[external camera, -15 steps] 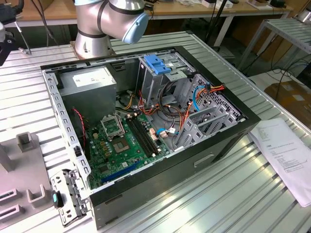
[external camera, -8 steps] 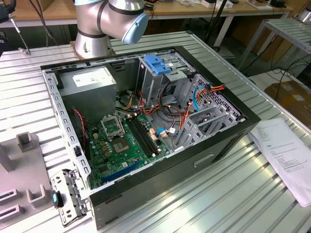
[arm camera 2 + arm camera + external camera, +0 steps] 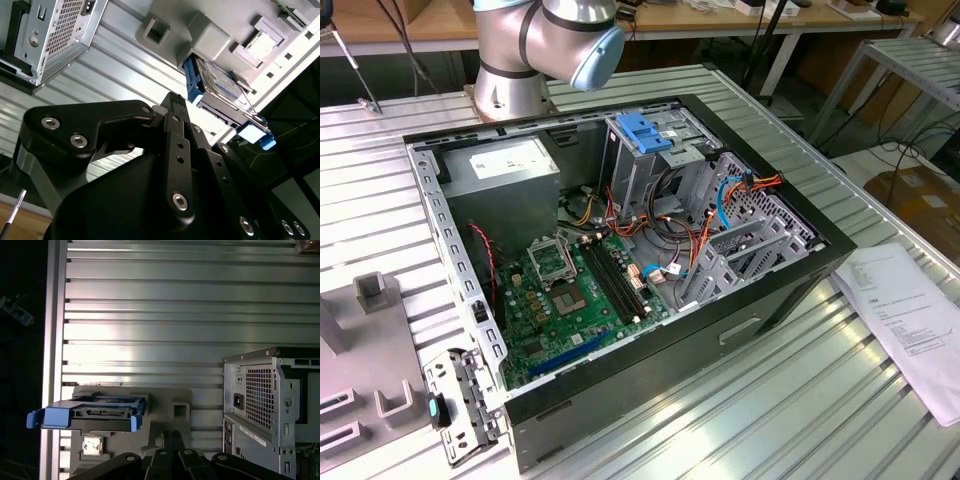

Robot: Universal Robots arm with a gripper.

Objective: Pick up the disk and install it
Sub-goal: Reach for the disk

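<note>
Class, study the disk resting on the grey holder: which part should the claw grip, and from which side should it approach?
Probably the disk mid-body, across its two opposite blue-railed edges, coming square onto the labelled face seen in the second wrist view. Those edges are parallel and stand clear of the grey holder; the end tabs look too thin.
</note>
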